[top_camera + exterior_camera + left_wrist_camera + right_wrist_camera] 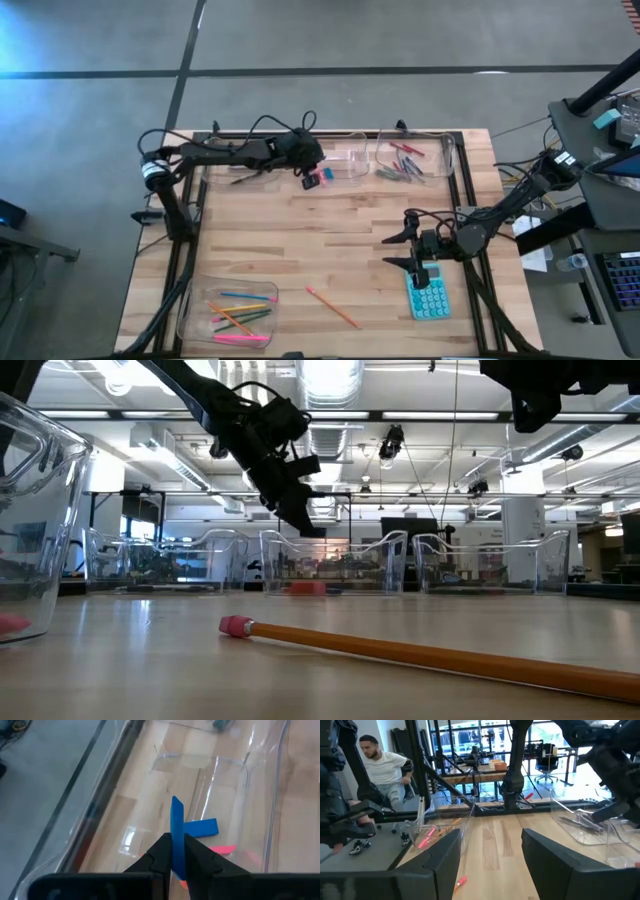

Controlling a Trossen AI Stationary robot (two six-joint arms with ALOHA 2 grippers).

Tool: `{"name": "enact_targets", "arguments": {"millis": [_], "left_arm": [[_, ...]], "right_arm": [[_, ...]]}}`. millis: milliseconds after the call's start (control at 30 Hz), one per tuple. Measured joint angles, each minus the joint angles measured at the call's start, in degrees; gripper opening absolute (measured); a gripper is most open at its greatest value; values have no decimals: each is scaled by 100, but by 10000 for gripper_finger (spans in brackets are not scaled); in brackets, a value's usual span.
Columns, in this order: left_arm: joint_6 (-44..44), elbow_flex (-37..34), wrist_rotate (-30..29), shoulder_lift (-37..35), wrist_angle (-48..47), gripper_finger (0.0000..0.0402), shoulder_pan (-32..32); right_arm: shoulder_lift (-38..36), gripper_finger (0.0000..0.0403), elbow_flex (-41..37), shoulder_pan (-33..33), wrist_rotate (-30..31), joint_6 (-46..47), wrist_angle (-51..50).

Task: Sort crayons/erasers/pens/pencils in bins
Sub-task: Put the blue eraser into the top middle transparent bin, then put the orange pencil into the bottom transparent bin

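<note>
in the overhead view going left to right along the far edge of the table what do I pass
Bin with dark pens → left gripper holding a blue eraser over the eraser bin → bin of crayons.

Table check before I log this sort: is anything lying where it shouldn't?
Yes. One orange pencil lies loose on the table, outside the pencil bin. A teal calculator sits by the right hand; it matches no bin.

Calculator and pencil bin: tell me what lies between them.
One orange pencil on bare table, between the calculator and the pencil bin, seen in the high view.
</note>
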Motion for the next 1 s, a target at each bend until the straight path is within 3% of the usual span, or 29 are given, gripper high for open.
{"name": "enact_targets", "arguments": {"millis": [467, 700, 1000], "left_arm": [[-195, 19, -79, -169, -17, 169, -52], [-139, 19, 638, -553, 3, 175, -374], [3, 14, 692, -1076, -18, 176, -1347]], "right_arm": [[0, 199, 0, 0, 2, -19, -7], [0, 199, 0, 0, 4, -19, -21], [0, 199, 0, 0, 28, -19, -33]]}}
